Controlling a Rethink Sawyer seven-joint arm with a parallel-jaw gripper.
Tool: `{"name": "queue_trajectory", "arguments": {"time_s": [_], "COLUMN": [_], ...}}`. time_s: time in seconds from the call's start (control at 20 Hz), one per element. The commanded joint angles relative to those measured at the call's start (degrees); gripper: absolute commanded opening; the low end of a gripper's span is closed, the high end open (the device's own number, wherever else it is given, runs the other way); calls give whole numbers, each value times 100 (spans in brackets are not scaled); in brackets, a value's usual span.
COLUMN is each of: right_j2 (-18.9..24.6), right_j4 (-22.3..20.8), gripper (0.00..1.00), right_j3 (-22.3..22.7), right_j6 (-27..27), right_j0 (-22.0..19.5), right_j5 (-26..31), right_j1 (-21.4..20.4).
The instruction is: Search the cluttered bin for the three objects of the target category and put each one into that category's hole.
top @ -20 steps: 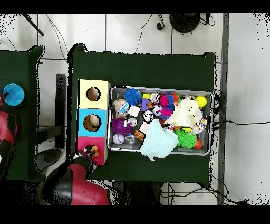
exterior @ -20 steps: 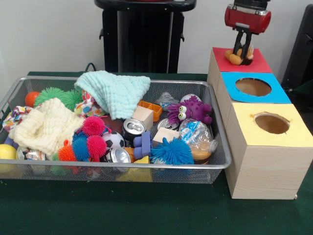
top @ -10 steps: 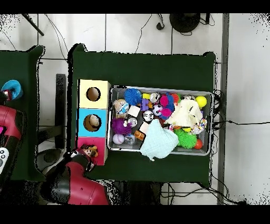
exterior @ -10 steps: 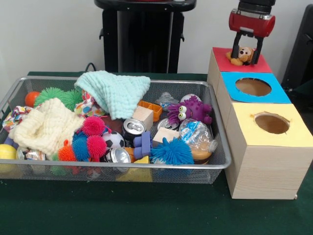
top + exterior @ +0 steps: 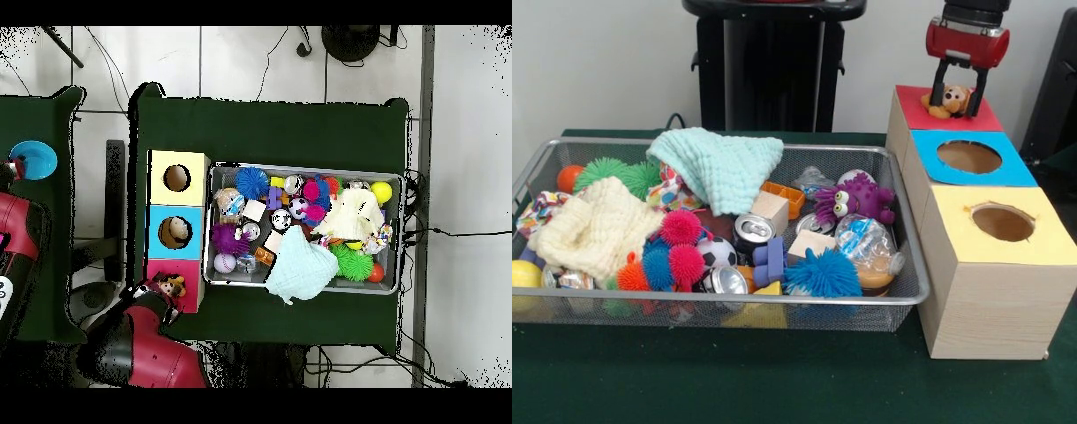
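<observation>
Showing one teddy bear [image 5: 951, 99], three boxes [image 5: 989, 256]

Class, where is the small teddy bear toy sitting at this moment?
In the front view, the teddy bear lies on the red-topped box at upper right, between the open gripper fingers, just behind the blue-topped box.

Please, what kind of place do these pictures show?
Probably a robotics lab, set up for a sorting test. A gripper hangs over a small teddy bear on the wooden box with coloured holes, beside a wire bin of toys; cables cross the tiled floor.
</observation>
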Motion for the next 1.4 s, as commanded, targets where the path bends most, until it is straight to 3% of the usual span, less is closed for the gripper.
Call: {"name": "queue_trajectory", "arguments": {"time_s": [0.05,0.35,0.65,0.85,1.15,1.4], "right_j2": [206,-10,595,705,567,314], "right_j4": [259,164,-305,-556,-594,-396], "gripper": [100,100,100,100,100,100], "right_j3": [-255,-236,-80,-76,-110,-153], "right_j6": [1298,1144,1176,1133,1142,1096], "right_j0": [29,93,-564,-824,-736,-475], "right_j5": [255,452,-342,-542,-466,-79], "right_j1": [170,-1,207,273,245,75]}}
